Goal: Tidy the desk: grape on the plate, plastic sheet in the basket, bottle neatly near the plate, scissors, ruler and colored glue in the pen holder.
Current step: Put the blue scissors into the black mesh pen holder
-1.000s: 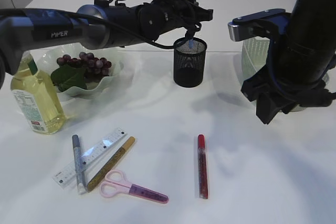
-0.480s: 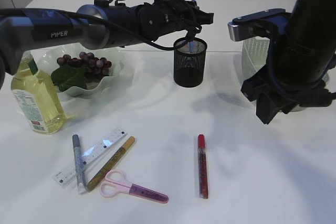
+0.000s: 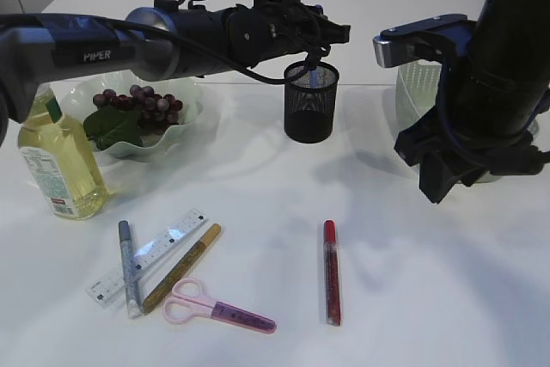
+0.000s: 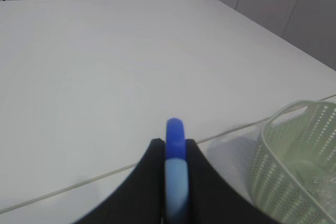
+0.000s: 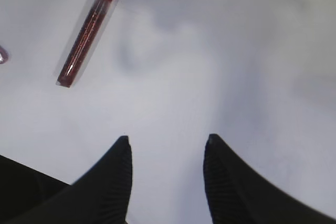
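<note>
My left gripper (image 4: 172, 142) is shut on a blue colored glue (image 4: 175, 167), which it holds over the black mesh pen holder (image 3: 310, 109); the glue's lower end (image 3: 314, 76) shows at the holder's rim. My right gripper (image 5: 167, 145) hangs open above bare table, with a red glue (image 5: 88, 35) lying ahead to its left. The ruler (image 3: 150, 253), pink scissors (image 3: 219, 308), a silver glue (image 3: 129, 268) and a gold glue (image 3: 182, 266) lie together at the front left. Grapes (image 3: 142, 102) rest on the plate (image 3: 196, 118). The bottle (image 3: 60, 161) stands left of it. I cannot make out the plastic sheet.
A pale green basket (image 3: 414, 92) stands at the back right, partly behind the right arm (image 3: 490, 100); the left wrist view shows it too (image 4: 294, 166). The left arm (image 3: 172, 36) reaches across above the plate.
The left gripper with the blue glue has shifted very slightly down above the pen holder. The right arm has not moved.
</note>
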You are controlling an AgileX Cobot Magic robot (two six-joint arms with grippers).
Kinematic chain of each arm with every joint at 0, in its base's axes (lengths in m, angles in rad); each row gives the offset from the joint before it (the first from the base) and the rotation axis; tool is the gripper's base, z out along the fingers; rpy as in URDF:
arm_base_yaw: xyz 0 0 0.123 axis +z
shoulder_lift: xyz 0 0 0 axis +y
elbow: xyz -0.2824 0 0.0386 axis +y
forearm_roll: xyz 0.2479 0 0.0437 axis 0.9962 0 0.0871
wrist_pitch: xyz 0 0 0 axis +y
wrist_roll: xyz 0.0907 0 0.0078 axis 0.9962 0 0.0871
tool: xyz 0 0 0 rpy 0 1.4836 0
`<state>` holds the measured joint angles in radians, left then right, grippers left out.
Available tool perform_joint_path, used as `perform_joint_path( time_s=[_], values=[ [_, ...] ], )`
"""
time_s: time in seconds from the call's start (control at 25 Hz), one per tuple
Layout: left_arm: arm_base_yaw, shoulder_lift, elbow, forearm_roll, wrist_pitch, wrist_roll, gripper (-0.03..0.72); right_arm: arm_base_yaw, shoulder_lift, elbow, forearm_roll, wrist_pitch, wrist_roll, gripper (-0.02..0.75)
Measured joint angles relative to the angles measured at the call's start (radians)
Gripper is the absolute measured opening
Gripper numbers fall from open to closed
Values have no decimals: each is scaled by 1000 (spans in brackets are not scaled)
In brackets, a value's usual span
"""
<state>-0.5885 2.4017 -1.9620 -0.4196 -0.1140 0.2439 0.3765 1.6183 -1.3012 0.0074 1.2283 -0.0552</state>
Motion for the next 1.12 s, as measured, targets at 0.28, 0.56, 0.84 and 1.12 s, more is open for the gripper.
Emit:
perform_joint_path(
  time_s=[0.28,0.56,0.84,1.12],
  values=[
    [0,0,0,0,6,0,60,0,0,0,0,0,0,365],
    [0,0,0,0,14,0,74,0,0,0,0,0,0,365],
    [0,0,0,0,14,0,96,0,0,0,0,0,0,365],
    [0,-12,0,0,46,0,107,0,0,0,0,0,0,365]
  ],
)
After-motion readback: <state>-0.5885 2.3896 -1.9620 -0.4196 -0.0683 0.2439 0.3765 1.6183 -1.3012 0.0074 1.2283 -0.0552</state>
